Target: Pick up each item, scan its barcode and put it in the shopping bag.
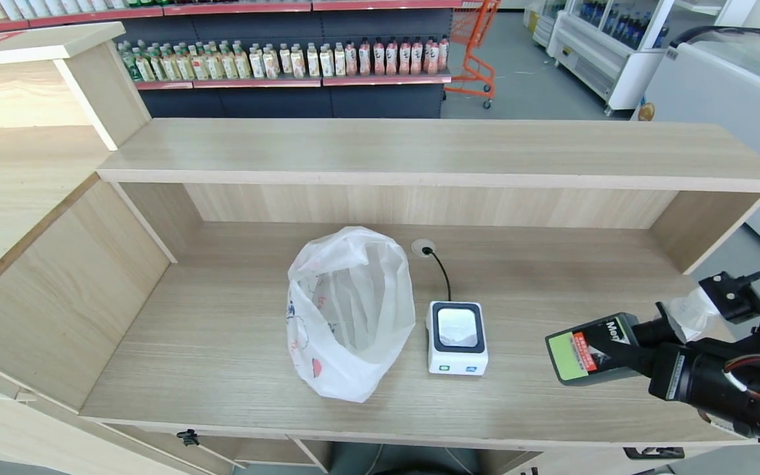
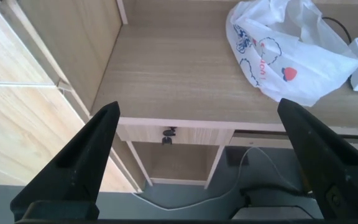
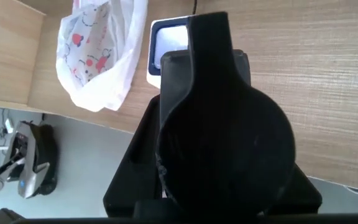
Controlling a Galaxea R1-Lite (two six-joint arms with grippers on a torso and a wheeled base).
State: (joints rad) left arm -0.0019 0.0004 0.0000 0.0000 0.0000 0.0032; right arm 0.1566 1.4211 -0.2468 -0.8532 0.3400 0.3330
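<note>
Item: dark package (image 1: 568,356), green and red label on its broad upper face. It sits in the right end effector (image 1: 621,353), which is clenched on it, one dark finger (image 1: 617,349) running along the package's side. The package sticks out forward of the fingertips, lying roughly level, label end pointing away from the wrist toward the scanner (image 1: 457,336). It is held over the right part of the worktop (image 1: 221,343); I cannot tell how far above the surface.

Scanner: white box with a dark-framed window facing up. It stands on the worktop off the package's label end, apart from it and on the side away from the right wrist. A black cable (image 1: 443,270) runs from its back to a grommet in the worktop.

Shopping bag (image 1: 350,310): white, printed, mouth open upward. It is just beside the scanner on the scanner's far side from the right end effector, well apart from the package.

Left end effector (image 2: 197,162): released, jaws spread wide, nothing between them. It hangs off the near front edge of the worktop, with the shopping bag (image 2: 284,50) on the surface ahead of it.
</note>
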